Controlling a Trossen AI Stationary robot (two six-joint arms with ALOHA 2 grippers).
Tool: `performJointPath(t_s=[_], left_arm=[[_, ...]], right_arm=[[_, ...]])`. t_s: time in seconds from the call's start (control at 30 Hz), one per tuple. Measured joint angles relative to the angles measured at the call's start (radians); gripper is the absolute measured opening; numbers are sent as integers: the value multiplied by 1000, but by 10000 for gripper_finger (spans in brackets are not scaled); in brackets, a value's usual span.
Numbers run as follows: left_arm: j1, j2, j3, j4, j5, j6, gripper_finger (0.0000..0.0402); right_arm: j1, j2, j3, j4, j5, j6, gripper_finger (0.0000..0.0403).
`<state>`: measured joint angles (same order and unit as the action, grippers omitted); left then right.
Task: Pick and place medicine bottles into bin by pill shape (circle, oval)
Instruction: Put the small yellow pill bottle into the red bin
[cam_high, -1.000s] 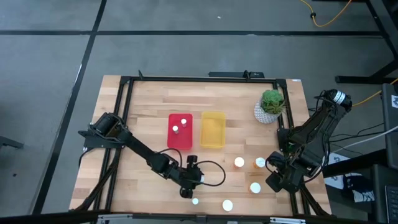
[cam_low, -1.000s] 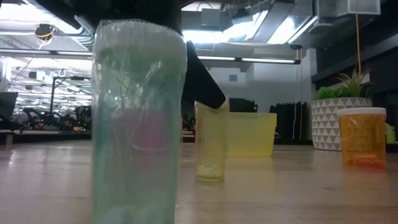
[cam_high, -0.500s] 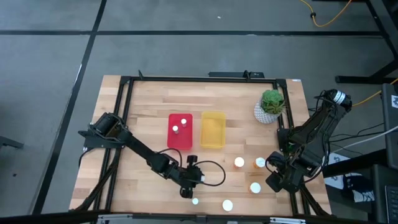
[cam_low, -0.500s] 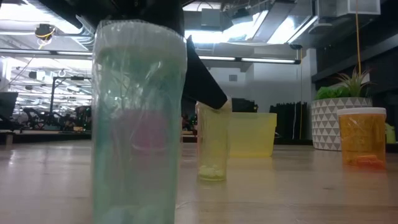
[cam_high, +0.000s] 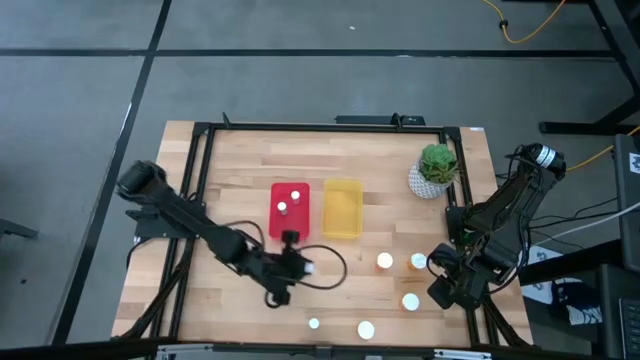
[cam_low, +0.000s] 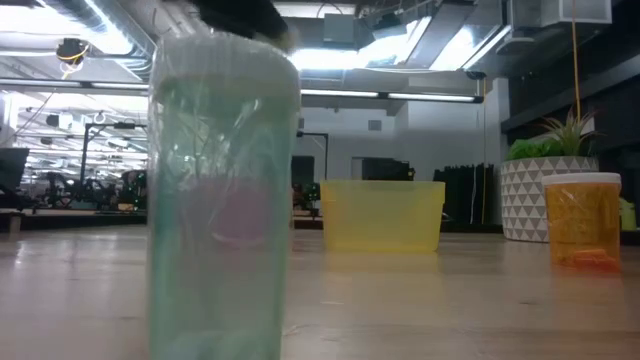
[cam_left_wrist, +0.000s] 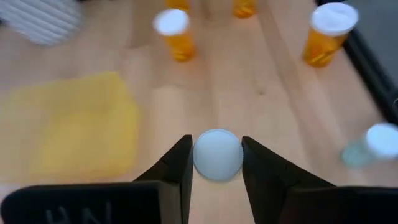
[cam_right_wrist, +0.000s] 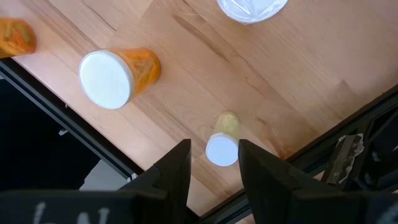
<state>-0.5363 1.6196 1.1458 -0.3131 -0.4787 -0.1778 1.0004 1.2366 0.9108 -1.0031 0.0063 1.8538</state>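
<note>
High view shows the left gripper (cam_high: 297, 267) lifted above the table's middle front, just in front of the red bin (cam_high: 289, 211), which already has two small bottles in it. Beside it sits the yellow bin (cam_high: 343, 209), with nothing visible inside. Left wrist view makes the hold plain: the two dark fingers (cam_left_wrist: 179, 163) pinch a small white-capped bottle (cam_left_wrist: 217, 154) by its sides, just under the cap, one finger to each side.

Six more bottles stand toward the front right of the table: two orange ones near the middle (cam_high: 385, 261), another close to the right gripper (cam_high: 449, 287), a small yellowish one below that gripper, a wide one (cam_high: 366, 329) and a pale one (cam_high: 314, 322) by the front edge. The right arm waits over the table's right edge, its fingers spread with nothing between them. A potted plant (cam_high: 436, 168) stands at the back right.

The held bottle is probably light, stiff plastic, smooth and round, so it may twist or slip in a loose pinch. Gripping across the body below the cap, as here, looks sound. Its pill shape cannot be read from these views.
</note>
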Motion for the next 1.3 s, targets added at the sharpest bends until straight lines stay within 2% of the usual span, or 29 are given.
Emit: performJointPath(t_s=[0.13, 0.27, 0.37, 0.57, 0.67, 0.8, 0.9, 1.1, 1.3], left_arm=[[-1, -128, -2, -171, -81, 31, 99], [28, -230, -53, -219, -111, 45, 99], [71, -286, -134, -176, -105, 75, 99], [213, -355, -371, 77, -9, 104, 99], [287, -357, -431, 159, 25, 109, 99], [378, -340, -476, 215, 148, 101, 99], [421, -312, -494, 266, 187, 102, 100], [456, -211, -505, 357, 244, 99, 100], [456, -131, -505, 440, 245, 102, 100]], right_arm=[[0, 0, 0, 0, 0, 0, 135], [0, 0, 0, 0, 2, 0, 135], [0, 0, 0, -1, 13, 0, 135], [0, 0, 0, 0, 38, 0, 135], [0, 0, 0, 1, 37, -1, 135], [0, 0, 0, 5, 37, 0, 135], [0, 1, 0, 5, 38, 0, 135], [0, 1, 0, 6, 37, 0, 135], [0, 1, 0, 6, 37, 0, 135]])
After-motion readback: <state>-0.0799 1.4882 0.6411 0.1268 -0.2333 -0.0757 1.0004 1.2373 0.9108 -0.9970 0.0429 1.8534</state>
